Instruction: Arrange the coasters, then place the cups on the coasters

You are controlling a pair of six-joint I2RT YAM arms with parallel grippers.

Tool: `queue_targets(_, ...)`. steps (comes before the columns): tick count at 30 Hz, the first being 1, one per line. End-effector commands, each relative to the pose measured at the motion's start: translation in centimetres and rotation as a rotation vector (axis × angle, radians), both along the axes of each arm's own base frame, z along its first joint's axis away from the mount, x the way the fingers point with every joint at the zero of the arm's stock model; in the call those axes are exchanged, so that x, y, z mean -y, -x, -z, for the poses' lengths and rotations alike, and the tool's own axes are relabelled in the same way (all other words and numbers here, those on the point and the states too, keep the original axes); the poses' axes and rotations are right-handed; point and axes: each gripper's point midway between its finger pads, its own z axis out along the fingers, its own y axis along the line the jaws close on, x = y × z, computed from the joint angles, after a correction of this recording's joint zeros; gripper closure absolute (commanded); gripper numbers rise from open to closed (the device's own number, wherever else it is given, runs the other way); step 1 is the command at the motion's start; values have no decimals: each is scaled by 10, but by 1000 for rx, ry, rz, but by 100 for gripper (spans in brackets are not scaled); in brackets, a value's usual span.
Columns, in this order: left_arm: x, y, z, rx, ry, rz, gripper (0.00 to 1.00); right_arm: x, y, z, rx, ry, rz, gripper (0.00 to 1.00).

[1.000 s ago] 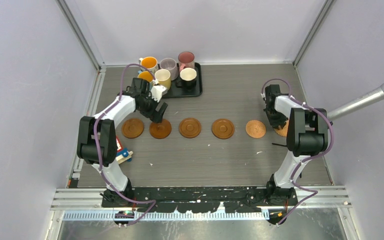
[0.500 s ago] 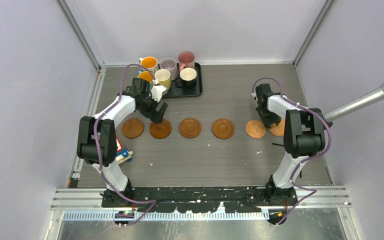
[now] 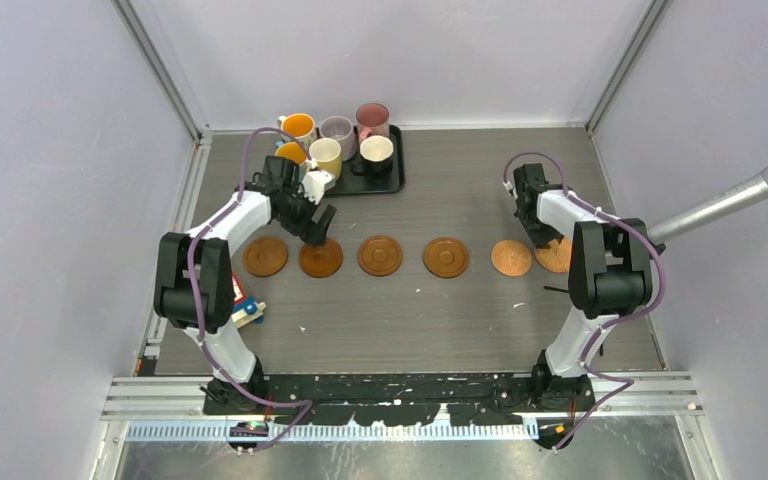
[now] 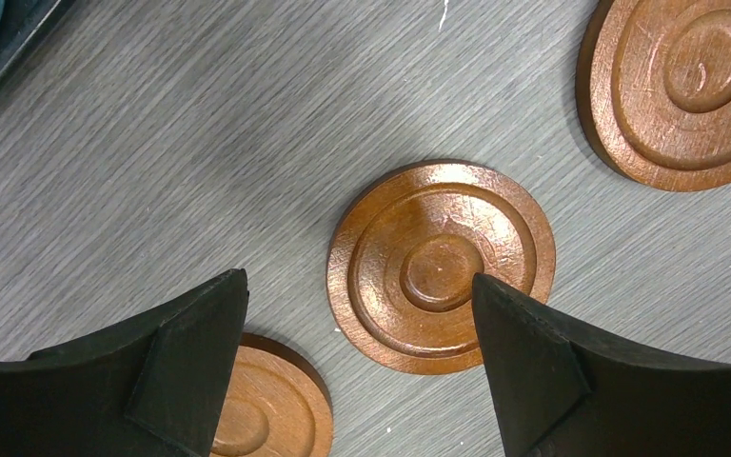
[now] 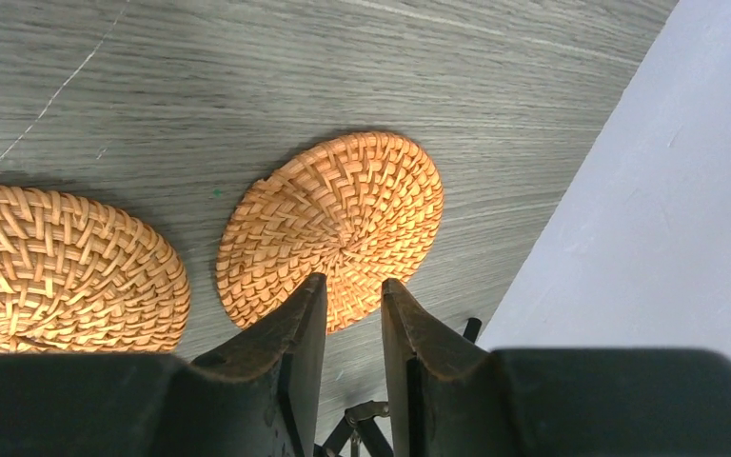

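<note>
Six round brown coasters lie in a row across the table, from the leftmost [image 3: 265, 256] to the rightmost [image 3: 557, 255]. My left gripper [image 3: 317, 228] hangs open just above the second one [image 3: 321, 259]. In the left wrist view its jaws [image 4: 357, 284] straddle a ringed coaster [image 4: 441, 267] without touching it. My right gripper [image 3: 542, 238] sits just behind the rightmost coaster. In the right wrist view its fingers [image 5: 354, 282] stand a narrow gap apart with nothing between them, over the rim of that coaster [image 5: 333, 228], which looks woven here. The cups [image 3: 337, 130] stand grouped on a black tray [image 3: 390, 182].
A small coloured object [image 3: 245, 305] lies beside the left arm at the table's left edge. A grey metal rod [image 3: 740, 200] pokes in from the right wall. The enclosure wall [image 5: 666, 190] runs close to the rightmost coaster.
The right gripper has shifted a little but is still at the rim of the rightmost coaster, which lies partly hidden on the table. Its jaws have parted slightly. The left arm has not moved.
</note>
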Motion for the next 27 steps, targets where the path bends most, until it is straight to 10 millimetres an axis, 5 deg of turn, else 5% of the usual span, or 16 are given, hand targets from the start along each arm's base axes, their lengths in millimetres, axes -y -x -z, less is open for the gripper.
queue_targets(1, 3, -11, -19, 78, 31, 17, 11, 2, -22, -13, 67, 5, -8, 68)
queue_targets(15, 0, -8, -21, 78, 22, 13, 11, 4, -3, 20, -60, -4, -11, 73)
queue_targets(27, 0, -9, -21, 81, 21, 14, 11, 20, 15, 23, -111, 45, -7, 74)
